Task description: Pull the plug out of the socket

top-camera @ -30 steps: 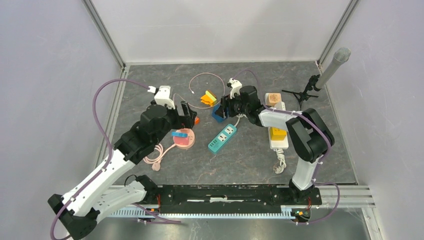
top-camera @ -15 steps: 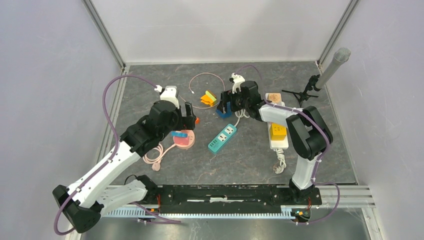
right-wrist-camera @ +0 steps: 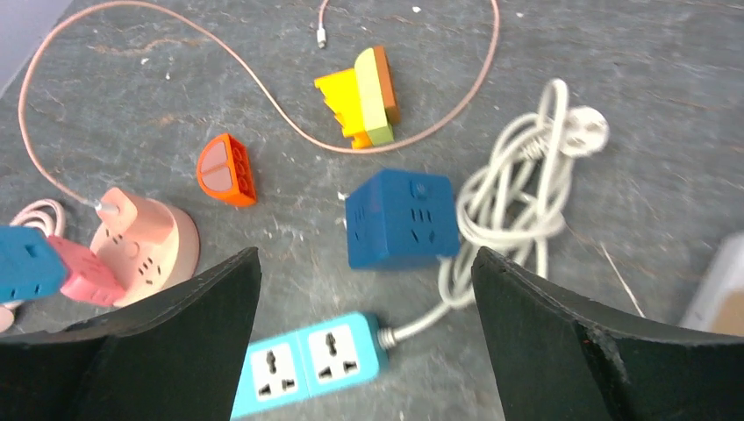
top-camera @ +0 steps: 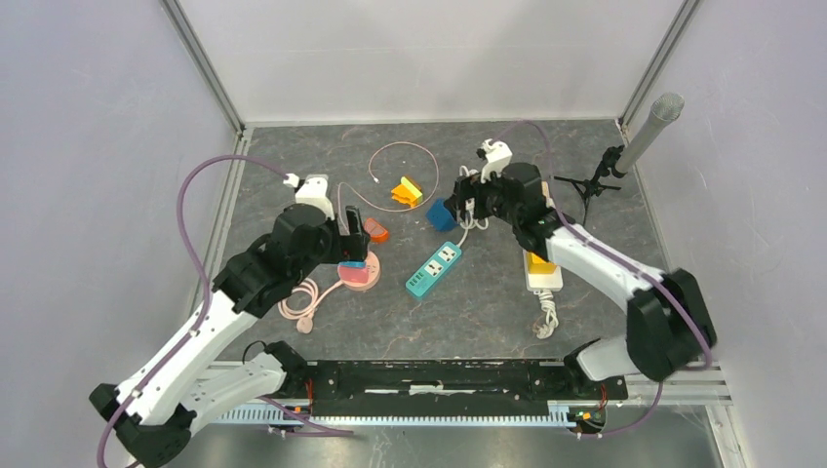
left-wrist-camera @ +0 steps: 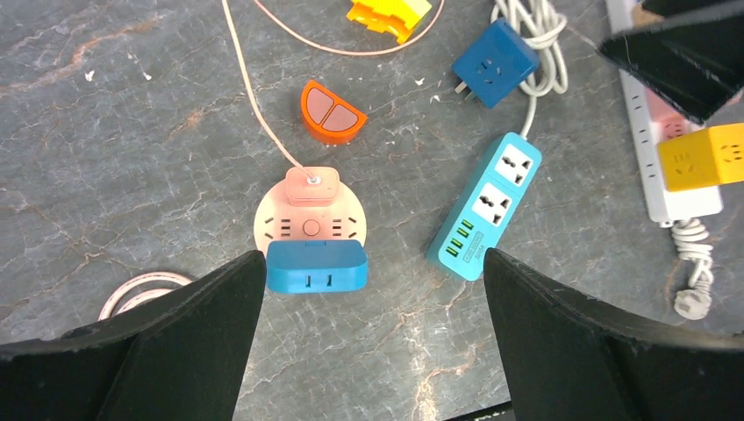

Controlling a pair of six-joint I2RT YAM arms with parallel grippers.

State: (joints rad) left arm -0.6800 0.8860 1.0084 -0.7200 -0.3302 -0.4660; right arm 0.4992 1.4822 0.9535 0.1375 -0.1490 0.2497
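Two claws hang over the desk (top-camera: pixel 488 322), both empty, and I read the scene from the left. A loose pink cord coil (top-camera: pixel 302 307) lies at the far left. Just right of it the left claw (left-wrist-camera: pixel 373 259) hovers with its fingers spread wide apart and nothing between them. Straight under it sits the round pink socket (left-wrist-camera: pixel 309 226), and the blue plug (left-wrist-camera: pixel 316 267) is seated against the socket's near edge in the wrist view. A small pink cable plug (left-wrist-camera: pixel 309 186) sits on the opposite edge. That blue plug is what I judge the task wants. It lies almost directly below the left claw, a touch toward the left finger. Its long axis runs across the view, along the line from one finger to the other, so I would have to turn the wrist to close across its narrow sides. An orange half-round piece (left-wrist-camera: pixel 331 111) lies beyond the socket, apart from it. Further right is the teal power strip (left-wrist-camera: pixel 484 206), its sockets bare, and past that a blue cube adapter (right-wrist-camera: pixel 402 219) lies loose on the desk. The right claw (right-wrist-camera: pixel 366 259) hovers over that cube, fingers parted wide and gripping nothing, well apart from the pink socket. At the far right a yellow cube (left-wrist-camera: pixel 706 156) sits on the white power strip (top-camera: pixel 544 276). The left arm is clearly the nearer one for the pull.
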